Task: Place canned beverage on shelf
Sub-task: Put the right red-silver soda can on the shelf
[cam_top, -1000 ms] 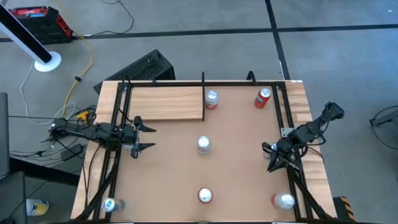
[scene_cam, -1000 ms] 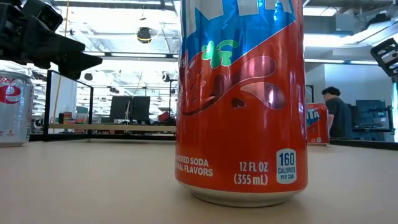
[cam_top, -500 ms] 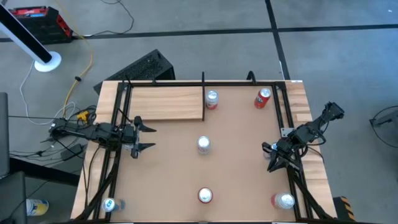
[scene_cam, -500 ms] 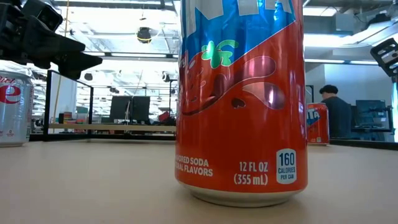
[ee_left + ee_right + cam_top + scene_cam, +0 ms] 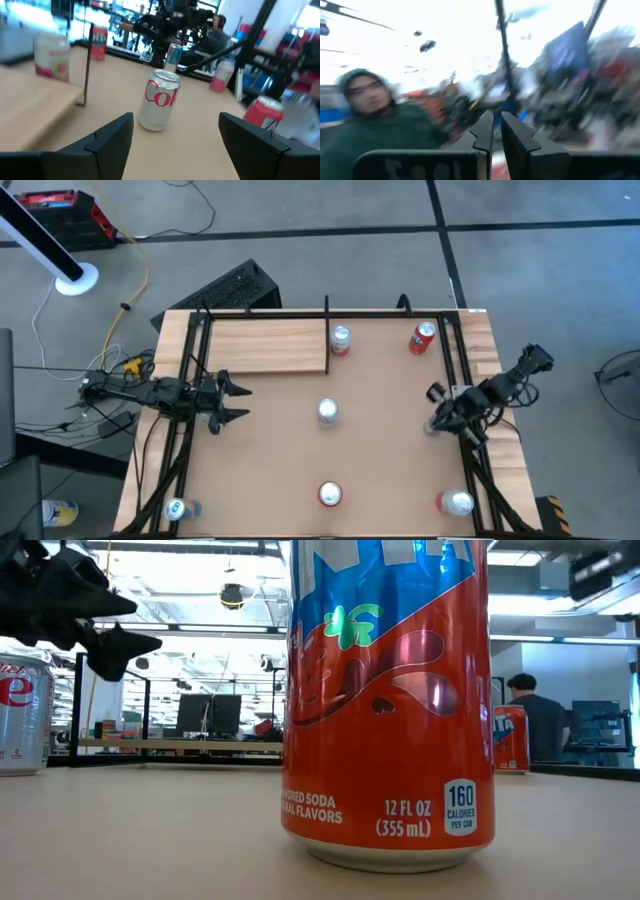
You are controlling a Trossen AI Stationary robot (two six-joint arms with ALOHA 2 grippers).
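Canned beverages all stand untouched on the brown table [image 5: 380, 460] in the high view: a silver can at the middle [image 5: 327, 412], a silver can beside the pale-wood shelf panel with thin black rods [image 5: 265, 345], a red can near the far right corner [image 5: 423, 337] and others along the near edge. The shelf carries nothing. The left gripper [image 5: 238, 401] has turned a little in place, fingers spread wide and empty. The right gripper [image 5: 434, 408] has swung up and turned at the right edge.

In the low view a large orange-and-blue soda can [image 5: 388, 700] fills the foreground; the dark left gripper [image 5: 125, 625] has tilted since a moment ago.

From the left wrist, wide fingers [image 5: 112, 135] frame the silver, red-lettered can [image 5: 159, 100].

The right wrist view is smeared; its fingers [image 5: 482, 131] sit nearly together, holding nothing.
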